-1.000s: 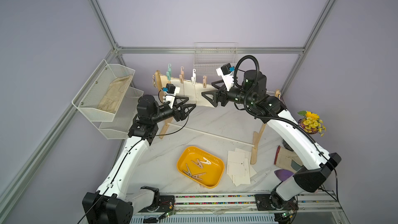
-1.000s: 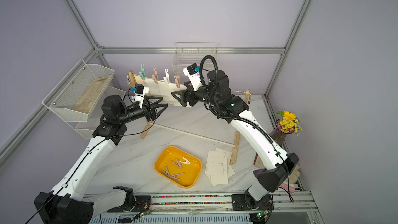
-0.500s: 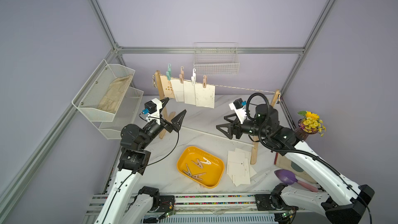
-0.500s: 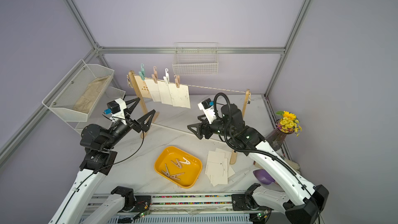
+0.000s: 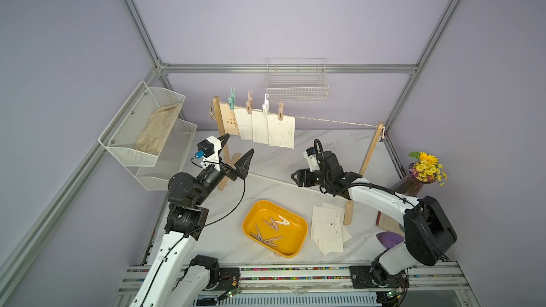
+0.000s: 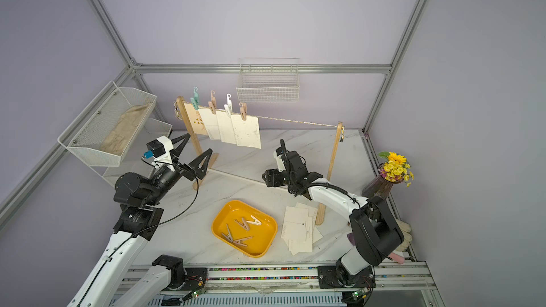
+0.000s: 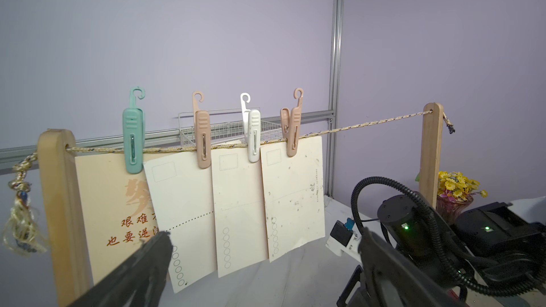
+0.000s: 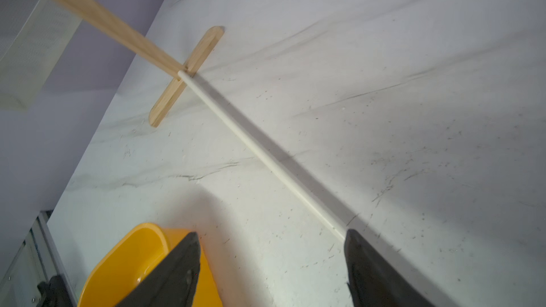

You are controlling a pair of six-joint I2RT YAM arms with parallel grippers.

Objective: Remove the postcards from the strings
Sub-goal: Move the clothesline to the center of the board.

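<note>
Marble tabletop [image 5: 339, 146], lilac walls [image 5: 266, 25]: four postcards [image 7: 239, 211] pegged on the string [image 7: 354, 126], more in a flat stack [image 5: 328, 228] by the right-arm post [image 5: 370, 155].
Hung overlapping under pastel clothespins [image 7: 202, 134], bunched toward the left-arm post [image 7: 59, 202], probably freed only by squeezing each peg. Left gripper [image 5: 240, 142] spread wide and empty, aimed up at the row, apart from it; right gripper [image 8: 271, 231] parted, empty, low over the white rod [image 8: 251, 144] near the yellow tray [image 5: 245, 222] of loose pegs [image 5: 273, 225]. Tan card's lettering half covered; stack's count unclear.
</note>
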